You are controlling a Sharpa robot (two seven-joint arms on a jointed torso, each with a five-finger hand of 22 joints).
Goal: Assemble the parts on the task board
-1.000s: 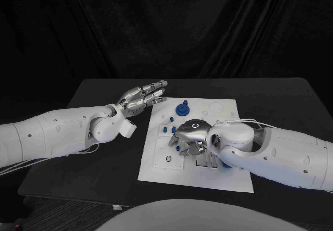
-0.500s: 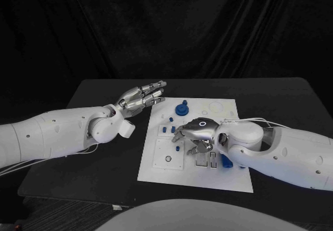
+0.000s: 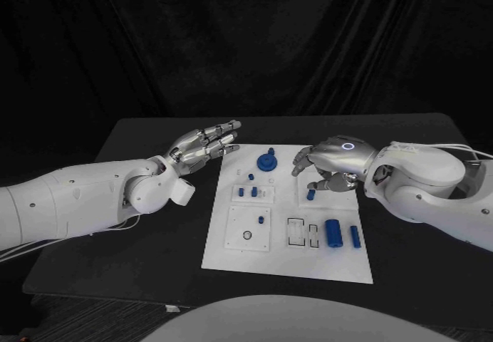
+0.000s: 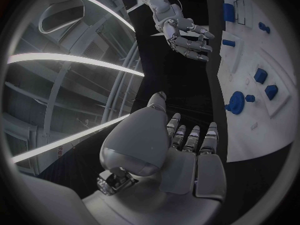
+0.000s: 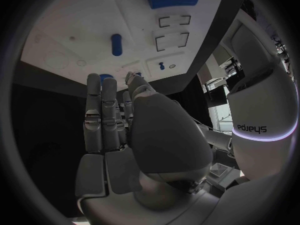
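left hand (image 3: 206,144) fingers apart, empty | right hand (image 3: 330,165) curled, empty | task board (image 3: 293,263): 1

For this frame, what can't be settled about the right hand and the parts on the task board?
- Task board far right corner: covered by the right hand.

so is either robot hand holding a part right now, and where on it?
Left robot hand holds nothing, fingers spread beside the task board. Right robot hand has fingers curled over the board; it holds nothing.
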